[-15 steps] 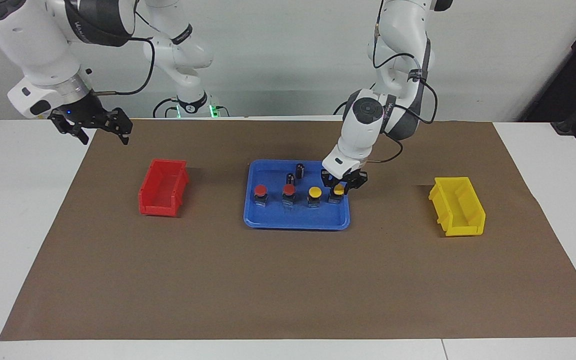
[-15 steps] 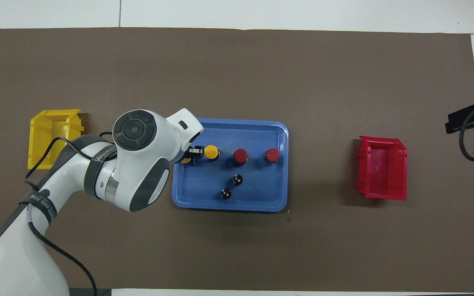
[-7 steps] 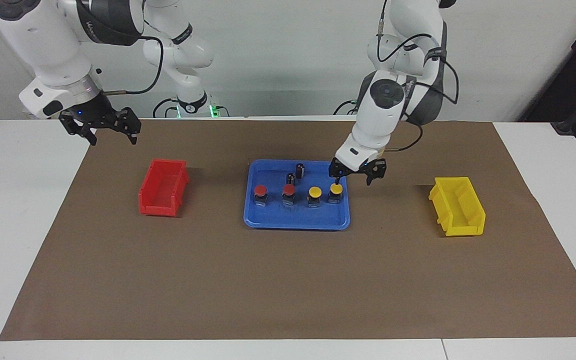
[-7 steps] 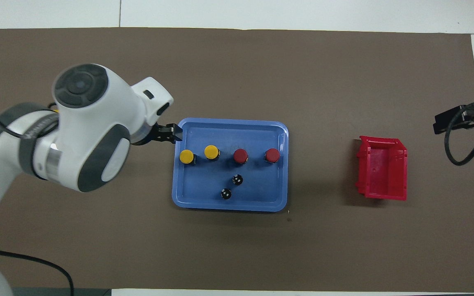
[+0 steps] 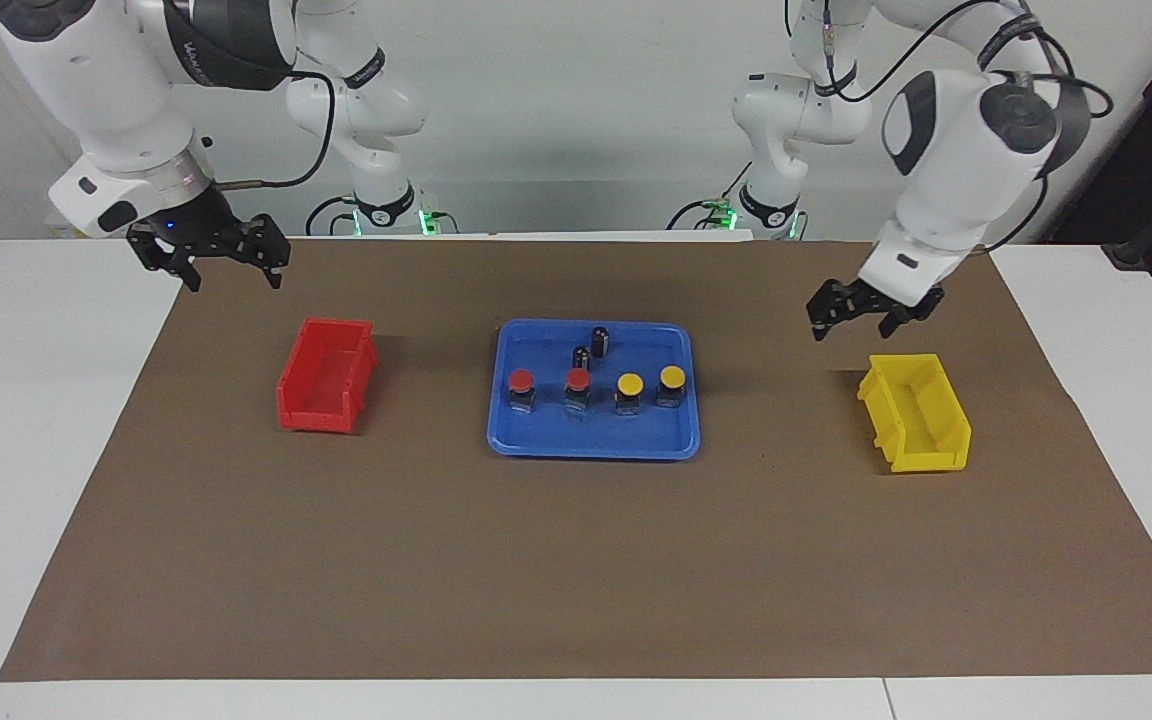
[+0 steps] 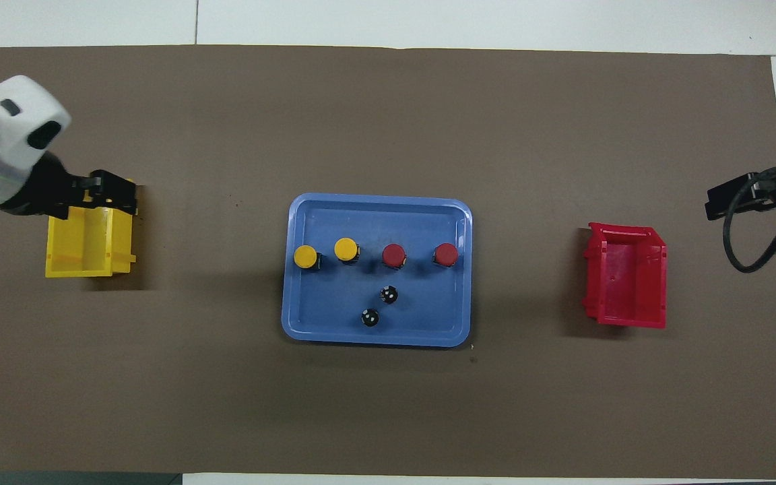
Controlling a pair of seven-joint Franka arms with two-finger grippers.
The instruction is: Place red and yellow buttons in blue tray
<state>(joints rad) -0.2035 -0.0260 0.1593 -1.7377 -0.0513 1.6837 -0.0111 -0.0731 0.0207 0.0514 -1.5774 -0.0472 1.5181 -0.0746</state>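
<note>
The blue tray (image 5: pixel 591 450) (image 6: pixel 378 202) lies in the middle of the brown mat. In it stand two red buttons (image 5: pixel 521 382) (image 5: pixel 577 380) (image 6: pixel 446 254) (image 6: pixel 393 255) and two yellow buttons (image 5: pixel 630 385) (image 5: pixel 673 377) (image 6: pixel 345 248) (image 6: pixel 305 256), upright in one row. My left gripper (image 5: pixel 861 322) (image 6: pixel 115 195) hangs open and empty in the air at the yellow bin (image 5: pixel 914 412) (image 6: pixel 88 236), well away from the tray. My right gripper (image 5: pixel 233 280) (image 6: pixel 721 202) waits open and empty above the mat's edge at the right arm's end.
Two capless dark cylinders (image 5: pixel 600 340) (image 5: pixel 581 356) (image 6: pixel 389 294) (image 6: pixel 370 317) stand in the tray, nearer to the robots than the button row. A red bin (image 5: pixel 328 375) (image 6: pixel 627 276) sits on the mat toward the right arm's end.
My left gripper opened off the end yellow button, left it standing in the tray, then rose and swung away to the yellow bin. My right gripper drifted slightly toward the red bin.
</note>
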